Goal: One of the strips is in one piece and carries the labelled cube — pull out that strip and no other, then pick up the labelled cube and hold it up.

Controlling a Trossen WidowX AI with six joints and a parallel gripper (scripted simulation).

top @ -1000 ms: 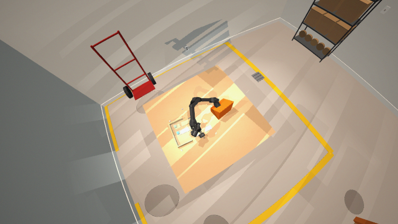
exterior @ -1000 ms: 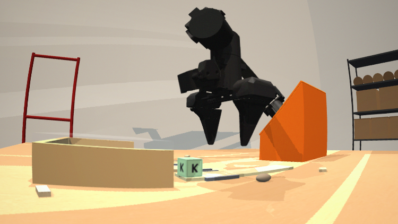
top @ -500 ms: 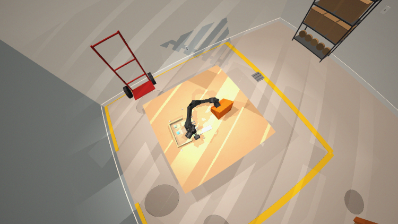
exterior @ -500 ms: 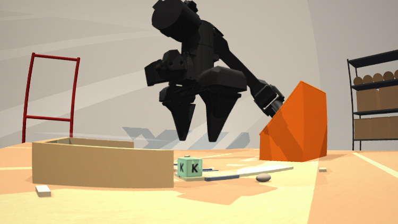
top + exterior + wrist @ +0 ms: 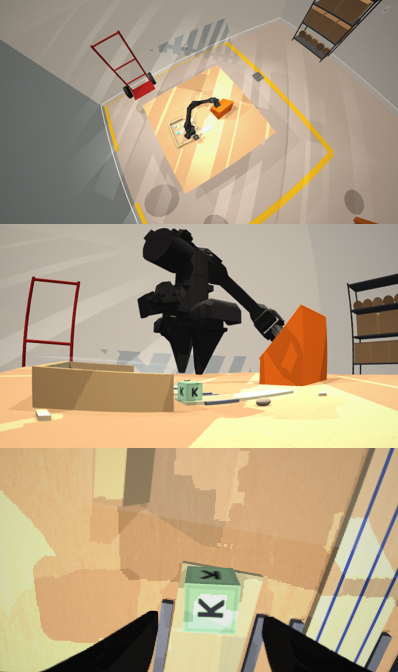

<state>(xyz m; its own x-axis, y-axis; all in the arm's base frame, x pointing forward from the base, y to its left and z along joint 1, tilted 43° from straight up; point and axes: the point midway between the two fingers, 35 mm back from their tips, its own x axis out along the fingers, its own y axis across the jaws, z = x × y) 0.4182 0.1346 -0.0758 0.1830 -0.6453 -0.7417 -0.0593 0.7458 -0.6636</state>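
Note:
The green cube (image 5: 189, 390) (image 5: 211, 605) has a dark K on its faces and sits on one end of a pale strip (image 5: 264, 394) (image 5: 197, 655), outside the tan frame. The strip lies between dark rails (image 5: 222, 402) (image 5: 164, 640). My gripper (image 5: 190, 372) (image 5: 210, 622) points down above the cube, partly open, with nothing between its fingers. In the wrist view one fingertip shows on each side of the cube. Two turquoise cubes (image 5: 178, 132) (image 5: 175, 126) are inside the frame. Much of the strips is hidden under the arm in the top view.
The tan frame (image 5: 103, 390) (image 5: 173, 136) stands beside the cube. A strip with blue lines (image 5: 385, 555) lies to the right in the wrist view. A pebble (image 5: 263, 401) and small white blocks (image 5: 43, 415) (image 5: 322, 393) lie about. The orange block (image 5: 222, 107) (image 5: 313, 349) stands at the arm's base.

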